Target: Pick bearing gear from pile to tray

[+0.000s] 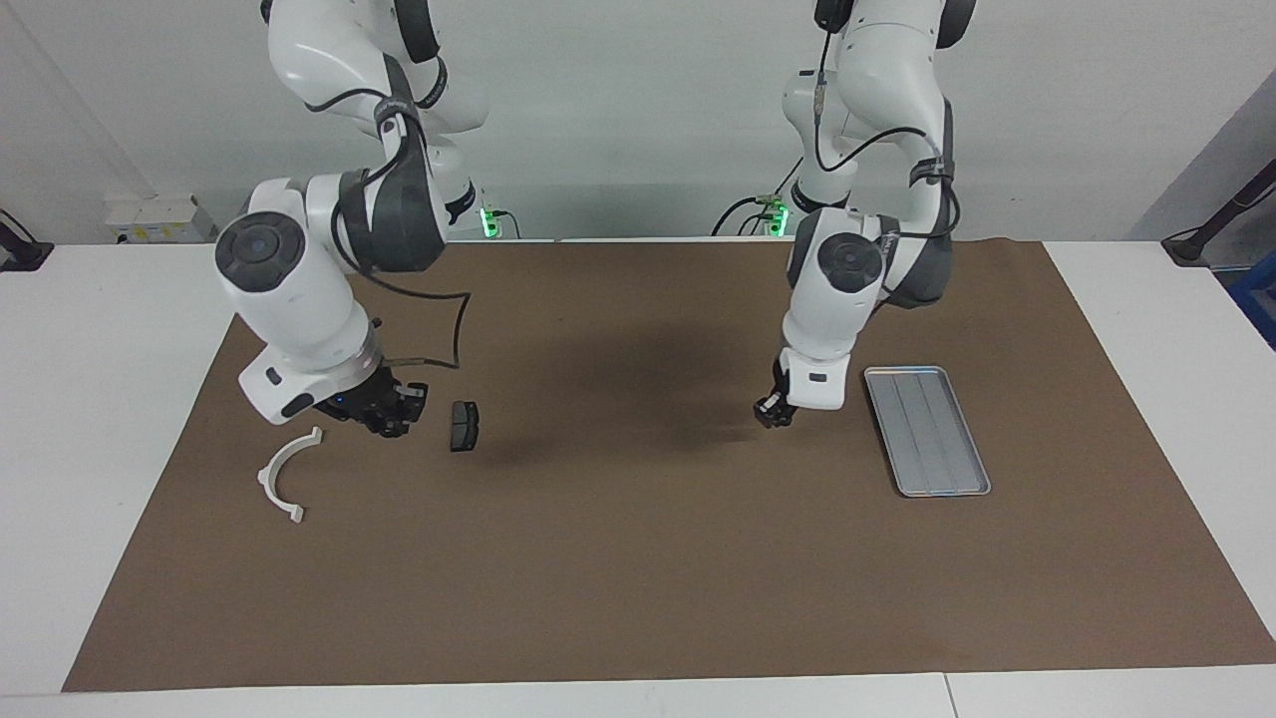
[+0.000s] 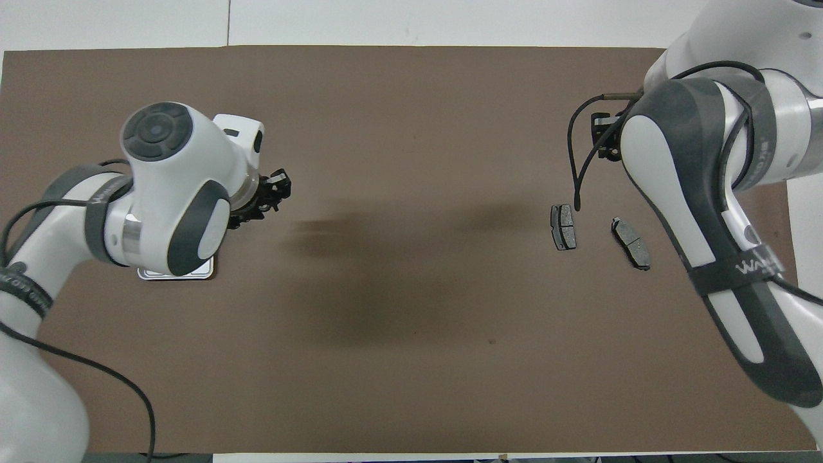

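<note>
The pile lies at the right arm's end of the brown mat: a white half-ring bracket (image 1: 284,475) and two dark grey brake pads (image 1: 464,426). The overhead view shows two brake pads (image 2: 563,226) (image 2: 631,242). No small black round piece shows. My right gripper (image 1: 394,411) hangs high over the mat between the bracket and a brake pad. The silver-grey tray (image 1: 927,431) lies bare at the left arm's end; in the overhead view only its edge (image 2: 161,275) shows under the left arm. My left gripper (image 1: 773,411) is low over the mat beside the tray, toward the table's middle.
The brown mat (image 1: 638,558) covers most of the white table. The right arm hides the bracket in the overhead view. Cables loop from both wrists.
</note>
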Robot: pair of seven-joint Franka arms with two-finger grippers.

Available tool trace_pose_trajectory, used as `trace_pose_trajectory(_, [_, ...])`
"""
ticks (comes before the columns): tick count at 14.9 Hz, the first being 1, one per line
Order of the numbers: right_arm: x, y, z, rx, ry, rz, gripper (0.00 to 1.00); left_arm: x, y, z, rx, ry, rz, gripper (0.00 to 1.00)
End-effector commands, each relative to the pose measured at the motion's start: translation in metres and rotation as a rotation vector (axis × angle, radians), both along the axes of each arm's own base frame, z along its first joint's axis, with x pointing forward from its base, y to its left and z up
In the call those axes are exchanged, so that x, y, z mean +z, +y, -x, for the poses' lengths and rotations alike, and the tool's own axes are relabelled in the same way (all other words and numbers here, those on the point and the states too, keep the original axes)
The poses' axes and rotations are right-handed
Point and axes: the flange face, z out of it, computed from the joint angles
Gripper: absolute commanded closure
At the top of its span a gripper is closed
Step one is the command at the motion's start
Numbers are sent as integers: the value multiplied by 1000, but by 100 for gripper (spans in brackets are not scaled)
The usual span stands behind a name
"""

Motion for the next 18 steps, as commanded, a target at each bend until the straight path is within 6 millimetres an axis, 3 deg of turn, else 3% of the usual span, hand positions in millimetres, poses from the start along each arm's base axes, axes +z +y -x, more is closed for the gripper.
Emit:
trace_pose_trajectory(1, [14, 78, 26, -184, 3, -13, 100, 6, 71, 16, -146, 34, 8, 89])
trace_pose_trajectory(2, [14, 116, 38, -252, 6, -30, 100, 4, 90, 14, -205, 39, 15, 89])
trace_pose_trajectory(5, [14, 200, 63, -438, -19, -82, 100, -11, 140, 19, -342, -5, 29, 90])
trace_pose_trajectory(7, [-5, 246, 78, -468, -30, -81, 100, -31, 164, 27, -380, -56, 24, 92])
trace_pose_trajectory(8, [-19, 265, 82, -488, -32, -80, 100, -38, 164, 29, -404, -70, 23, 92])
trace_pose_trajectory(12, [-86, 310, 87, -515, -52, -91, 100, -63, 168, 35, -478, -67, 29, 93])
trace_pose_trajectory(14, [-143, 341, 93, -525, -82, -30, 100, -68, 169, 41, -487, -52, 33, 93])
trace_pose_trajectory(18, [-196, 351, 89, -562, -99, -22, 100, -80, 195, 48, -508, -39, 42, 93])
